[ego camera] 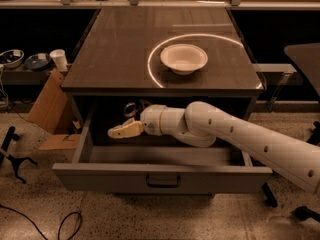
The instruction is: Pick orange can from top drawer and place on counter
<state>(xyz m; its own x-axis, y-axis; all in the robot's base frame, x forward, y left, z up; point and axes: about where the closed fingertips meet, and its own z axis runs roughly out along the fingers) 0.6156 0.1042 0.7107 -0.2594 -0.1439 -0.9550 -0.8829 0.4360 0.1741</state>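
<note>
Inside the top drawer (100, 177), claw (117, 132) near the orange can (131, 108).

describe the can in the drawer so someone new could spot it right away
Start at the dark counter with the ring of light and look into the open top drawer beneath it. Toward its back left, just behind the gripper, stands the orange can. It is the only small round thing there, marked by a pale circular rim, far smaller than the white bowl above.

No legible text — claw (113, 132) inside the top drawer (100, 177).
</note>
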